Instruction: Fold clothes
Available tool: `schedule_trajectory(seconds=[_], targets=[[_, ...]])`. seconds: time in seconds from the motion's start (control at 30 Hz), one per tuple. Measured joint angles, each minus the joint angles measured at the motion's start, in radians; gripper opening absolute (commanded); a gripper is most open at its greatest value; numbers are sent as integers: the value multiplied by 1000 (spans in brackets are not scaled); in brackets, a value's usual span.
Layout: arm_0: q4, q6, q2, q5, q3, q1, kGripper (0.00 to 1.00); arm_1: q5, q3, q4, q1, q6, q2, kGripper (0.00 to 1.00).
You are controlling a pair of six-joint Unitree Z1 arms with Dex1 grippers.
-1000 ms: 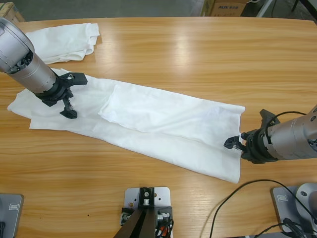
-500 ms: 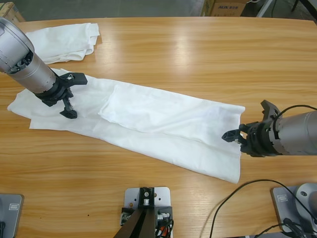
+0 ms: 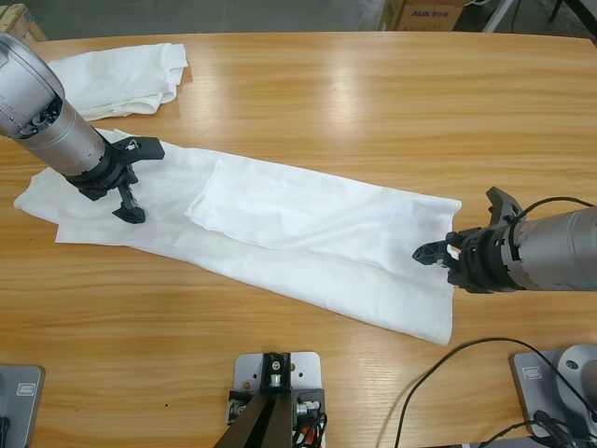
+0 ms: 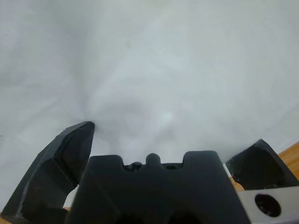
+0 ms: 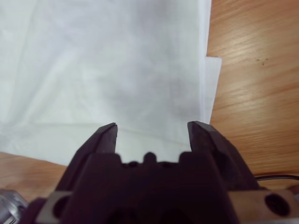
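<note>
Table [image 3: 373, 103]: shirt [image 3: 280, 224] lies mid-table, folded lengthwise into a long strip; crosswise folds remain. Folded bundle [image 3: 121, 75] beyond the shirt's far-left end, done. Left gripper [image 3: 131, 182] spread on the shirt's left end; right gripper [image 3: 438, 250] spread, empty, over its right edge.

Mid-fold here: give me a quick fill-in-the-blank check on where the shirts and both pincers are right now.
1. The long T-shirt lies spread on the ____ table.
2. The folded bundle sits near the table's far ____ corner in the high view.
3. The right pincer has its jaws ____ at the shirt's edge.
4. The left pincer is over ____ fabric.

Missing words: wooden; left; open; white
</note>
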Motion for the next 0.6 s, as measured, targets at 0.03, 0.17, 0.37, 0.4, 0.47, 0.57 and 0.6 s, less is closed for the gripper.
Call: schedule_trajectory(seconds=[0.03,0.17,0.37,0.4,0.47,0.57,0.6], targets=[[0,0,0,0,0,0,1000,0,0,1,-2,0,2,630],[0,0,0,0,0,0,998,0,0,6,-19,0,13,655],[0,0,0,0,0,0,998,0,0,9,-42,-5,46,660],[0,0,0,0,0,0,998,0,0,9,-44,-6,48,659],[0,0,0,0,0,0,1000,0,0,9,-46,-9,49,654],[0,0,0,0,0,0,1000,0,0,9,-48,-12,52,605],[0,0,0,0,0,0,1000,0,0,9,-49,-14,54,590]])
